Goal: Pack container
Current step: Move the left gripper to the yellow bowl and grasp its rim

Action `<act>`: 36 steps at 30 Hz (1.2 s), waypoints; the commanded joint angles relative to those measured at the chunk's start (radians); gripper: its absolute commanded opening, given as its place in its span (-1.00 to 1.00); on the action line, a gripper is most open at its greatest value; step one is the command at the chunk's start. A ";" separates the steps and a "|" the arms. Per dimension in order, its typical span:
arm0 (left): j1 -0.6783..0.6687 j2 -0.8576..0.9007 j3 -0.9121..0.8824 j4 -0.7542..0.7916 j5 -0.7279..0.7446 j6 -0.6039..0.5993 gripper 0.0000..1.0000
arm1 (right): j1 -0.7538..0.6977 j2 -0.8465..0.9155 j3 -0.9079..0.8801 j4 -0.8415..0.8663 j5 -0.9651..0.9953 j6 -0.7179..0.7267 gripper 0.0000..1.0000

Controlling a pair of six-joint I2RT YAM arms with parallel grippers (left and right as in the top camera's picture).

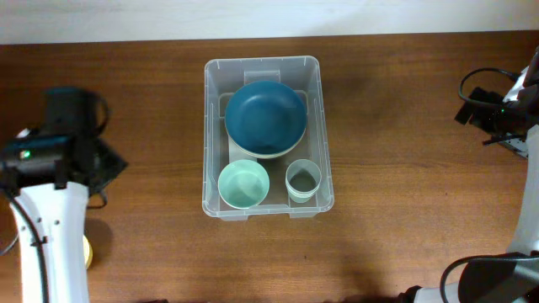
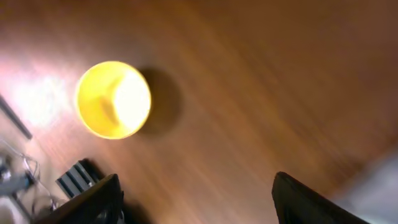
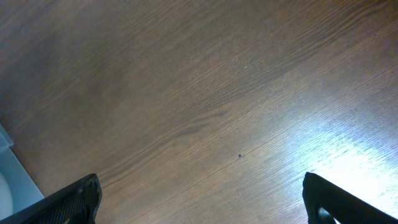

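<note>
My left tool [image 2: 196,180] and right tool [image 3: 200,179] both stand spread, holding nothing. A yellow bowl [image 2: 114,99] lies at 6 o'clock from the left tool. The container [image 1: 262,61] sits mid-table [image 1: 404,168], already loaded. I judge it light, flexible and slick, so I would grip the rim at 3 and 9 o'clock.

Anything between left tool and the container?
No. The overhead view shows only bare wooden table between the left tool and the container; the yellow cup sits off that stretch.
</note>
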 commanded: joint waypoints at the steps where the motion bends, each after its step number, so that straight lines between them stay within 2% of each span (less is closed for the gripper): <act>1: 0.185 -0.006 -0.171 0.100 0.063 0.095 0.60 | -0.003 0.002 -0.003 -0.001 -0.011 0.008 0.98; 4: 0.314 0.015 -0.285 0.198 0.158 0.155 0.60 | -0.003 0.002 -0.003 -0.001 -0.011 0.008 0.98; 9: 0.460 0.100 -0.432 0.339 0.172 0.156 0.64 | -0.003 0.002 -0.003 -0.001 -0.011 0.009 0.98; 23: 0.486 0.426 -0.453 0.511 0.196 0.156 0.62 | -0.003 0.002 -0.003 -0.001 -0.010 0.008 0.98; 28: 0.486 0.460 -0.453 0.557 0.236 0.189 0.34 | -0.003 0.002 -0.003 -0.001 -0.010 0.008 0.98; 30: 0.486 0.460 -0.452 0.572 0.268 0.198 0.15 | -0.003 0.002 -0.003 -0.001 -0.010 0.008 0.98; 33: 0.486 0.460 -0.452 0.584 0.298 0.198 -0.21 | -0.003 0.002 -0.003 -0.001 -0.010 0.008 0.98; 35: 0.486 0.460 -0.452 0.584 0.297 0.198 -0.58 | -0.003 0.002 -0.003 -0.001 -0.010 0.008 0.98; 36: 0.486 0.460 -0.452 0.584 0.297 0.198 -0.66 | -0.003 0.002 -0.003 -0.001 -0.010 0.008 0.98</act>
